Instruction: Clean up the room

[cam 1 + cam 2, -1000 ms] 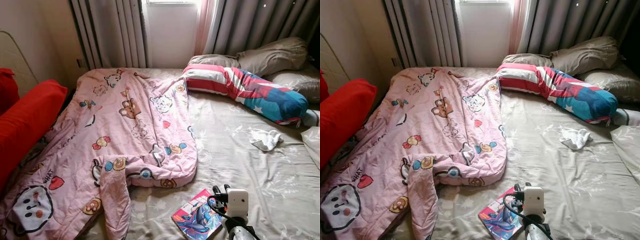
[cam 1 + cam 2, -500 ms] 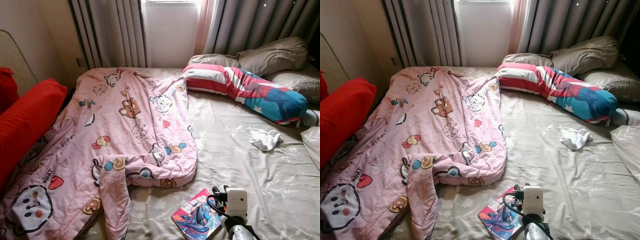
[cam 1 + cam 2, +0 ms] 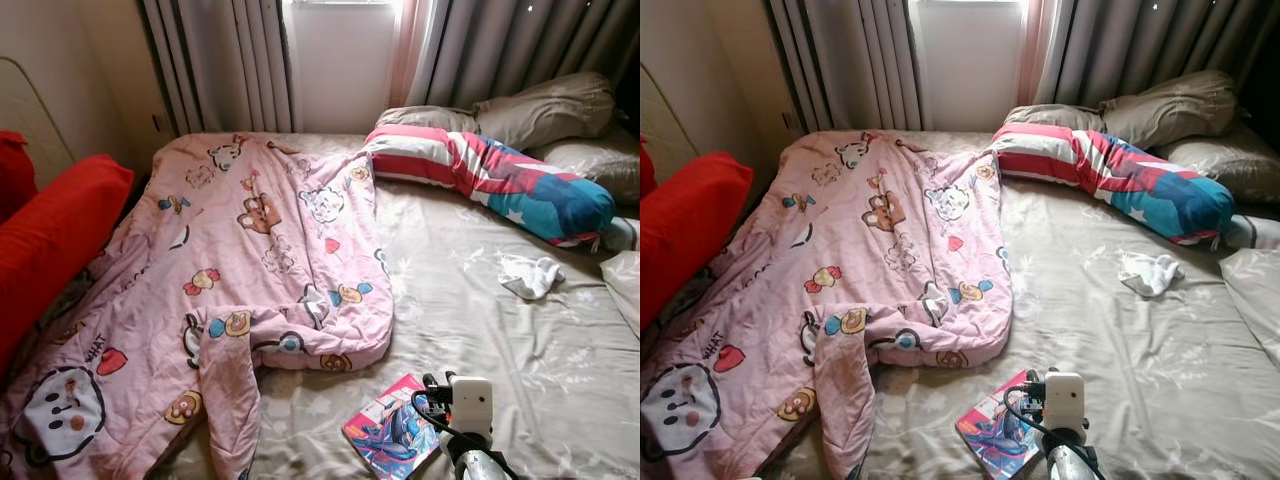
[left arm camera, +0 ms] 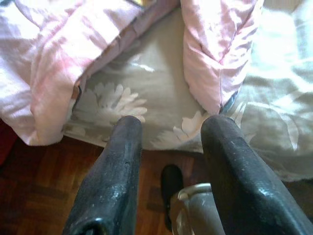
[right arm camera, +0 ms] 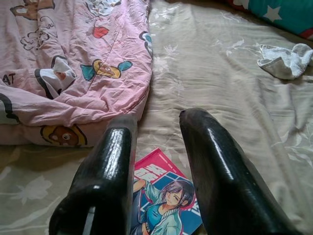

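Observation:
A comic book (image 3: 388,440) with a pink and blue cover lies on the grey flowered bed sheet (image 3: 480,330), near the front edge. My right gripper (image 5: 159,120) hovers just above it, open, with the book (image 5: 164,196) between and below its fingers. A pink cartoon blanket (image 3: 250,280) is spread crumpled over the bed's left half. A small white cloth (image 3: 530,277) lies on the sheet at the right. My left gripper (image 4: 172,125) is open and empty, low at the bed's edge, where the blanket's corner (image 4: 220,54) hangs down.
A striped red, white and blue bolster (image 3: 500,180) and grey pillows (image 3: 545,110) lie at the bed's far right. Red cushions (image 3: 50,240) stand at the left. Curtains (image 3: 230,60) and a window are behind. Wooden floor (image 4: 39,186) shows below the bed's edge.
The head view has shifted a little, so the whole scene sits slightly higher. The right wrist stays over the comic book, and nothing on the bed has moved.

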{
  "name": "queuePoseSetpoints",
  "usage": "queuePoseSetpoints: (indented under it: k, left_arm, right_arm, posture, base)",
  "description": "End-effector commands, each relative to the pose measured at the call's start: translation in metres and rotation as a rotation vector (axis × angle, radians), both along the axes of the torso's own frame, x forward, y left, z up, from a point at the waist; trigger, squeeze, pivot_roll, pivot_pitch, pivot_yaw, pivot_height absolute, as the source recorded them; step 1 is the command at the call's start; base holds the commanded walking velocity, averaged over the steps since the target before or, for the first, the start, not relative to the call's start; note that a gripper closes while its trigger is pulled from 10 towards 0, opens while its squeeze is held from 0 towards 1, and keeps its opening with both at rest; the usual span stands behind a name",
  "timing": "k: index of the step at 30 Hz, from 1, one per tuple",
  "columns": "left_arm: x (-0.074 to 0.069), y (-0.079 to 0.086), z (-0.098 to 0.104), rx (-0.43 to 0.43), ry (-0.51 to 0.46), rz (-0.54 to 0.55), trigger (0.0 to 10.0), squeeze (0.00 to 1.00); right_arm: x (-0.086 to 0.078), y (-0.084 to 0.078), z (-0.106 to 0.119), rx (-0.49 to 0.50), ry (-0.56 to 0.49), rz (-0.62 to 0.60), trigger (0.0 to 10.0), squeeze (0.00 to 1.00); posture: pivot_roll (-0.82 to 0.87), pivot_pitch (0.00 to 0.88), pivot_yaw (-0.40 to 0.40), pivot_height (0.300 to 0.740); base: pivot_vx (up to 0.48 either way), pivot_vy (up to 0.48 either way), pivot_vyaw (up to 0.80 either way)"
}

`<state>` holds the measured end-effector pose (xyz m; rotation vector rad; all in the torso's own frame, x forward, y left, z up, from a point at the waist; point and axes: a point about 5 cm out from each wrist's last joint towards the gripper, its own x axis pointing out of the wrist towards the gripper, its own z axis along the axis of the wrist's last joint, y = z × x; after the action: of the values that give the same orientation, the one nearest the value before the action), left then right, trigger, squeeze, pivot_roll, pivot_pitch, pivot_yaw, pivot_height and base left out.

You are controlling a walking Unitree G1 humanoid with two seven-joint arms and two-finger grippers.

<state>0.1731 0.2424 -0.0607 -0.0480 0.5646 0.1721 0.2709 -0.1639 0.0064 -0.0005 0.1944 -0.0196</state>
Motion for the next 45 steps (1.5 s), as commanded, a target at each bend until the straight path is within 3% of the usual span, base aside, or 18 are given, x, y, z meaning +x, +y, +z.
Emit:
queuePoseSetpoints:
  k: [1, 4, 5, 6, 7, 9, 11, 14, 27, 38, 45]
  left_arm:
    - [-0.008, 0.002, -0.003, 0.005, 0.009, 0.019, 10.0, 0.0]
    - [-0.008, 0.003, -0.001, 0.011, -0.008, 0.022, 10.0, 0.0]
    - [0.029, 0.003, 0.028, 0.065, -0.197, -0.012, 10.0, 0.0]
    - [0.054, 0.0, 0.057, 0.103, -0.352, -0.038, 10.0, 0.0]
    - [0.054, 0.0, 0.057, 0.103, -0.352, -0.038, 10.0, 0.0]
    - [0.079, -0.006, 0.096, 0.153, -0.553, -0.084, 10.0, 0.0]
    - [0.086, -0.013, 0.113, 0.151, -0.637, -0.107, 10.0, 0.0]
    - [0.089, -0.018, 0.123, 0.143, -0.682, -0.114, 10.0, 0.0]
    - [0.078, -0.017, 0.116, 0.1, -0.582, -0.093, 10.0, 0.0]
    - [0.087, -0.017, 0.127, 0.079, -0.585, -0.089, 10.0, 0.0]
    - [0.088, -0.02, 0.125, 0.055, -0.565, -0.085, 10.0, 0.0]
  right_arm:
    - [-0.004, 0.001, -0.003, 0.006, 0.01, 0.002, 10.0, 0.0]
    - [-0.004, 0.001, -0.003, 0.006, 0.012, 0.004, 10.0, 0.0]
    - [-0.004, 0.001, -0.003, 0.007, 0.014, 0.006, 10.0, 0.0]
    - [-0.004, 0.001, -0.004, 0.007, 0.016, 0.007, 10.0, 0.0]
    - [-0.004, 0.001, -0.004, 0.007, 0.016, 0.007, 10.0, 0.0]
    - [-0.004, 0.002, -0.004, 0.007, 0.017, 0.01, 10.0, 0.0]
    - [-0.004, 0.002, -0.004, 0.007, 0.018, 0.012, 10.0, 0.0]
    - [-0.004, 0.002, -0.004, 0.007, 0.017, 0.015, 10.0, 0.0]
    - [-0.003, 0.003, -0.005, 0.011, 0.032, 0.018, 10.0, 0.0]
    - [-0.003, 0.005, -0.005, 0.009, 0.033, 0.024, 10.0, 0.0]
    - [-0.004, 0.004, -0.005, 0.005, 0.024, 0.021, 10.0, 0.0]
  posture:
    - [-0.02, 0.173, -0.012, 0.706]
    - [-0.02, 0.174, -0.013, 0.706]
    - [-0.02, 0.173, -0.013, 0.706]
    - [-0.02, 0.172, -0.014, 0.706]
    - [-0.02, 0.172, -0.014, 0.706]
    - [-0.02, 0.169, -0.013, 0.706]
    - [-0.02, 0.167, -0.012, 0.706]
    - [-0.02, 0.162, -0.009, 0.706]
    - [-0.03, 0.141, -0.009, 0.697]
    - [-0.02, 0.148, -0.008, 0.648]
    - [-0.02, 0.155, -0.008, 0.648]
  base:
    - [0.0, 0.0, 0.0]
    - [0.0, 0.0, 0.0]
    - [0.0, 0.0, 0.0]
    - [0.0, 0.0, 0.0]
    - [0.0, 0.0, 0.0]
    - [0.0, 0.0, 0.0]
    - [0.0, 0.0, 0.0]
    - [0.0, 0.0, 0.0]
    - [0.0, 0.0, 0.0]
    - [0.0, 0.0, 0.0]
    - [0.0, 0.0, 0.0]
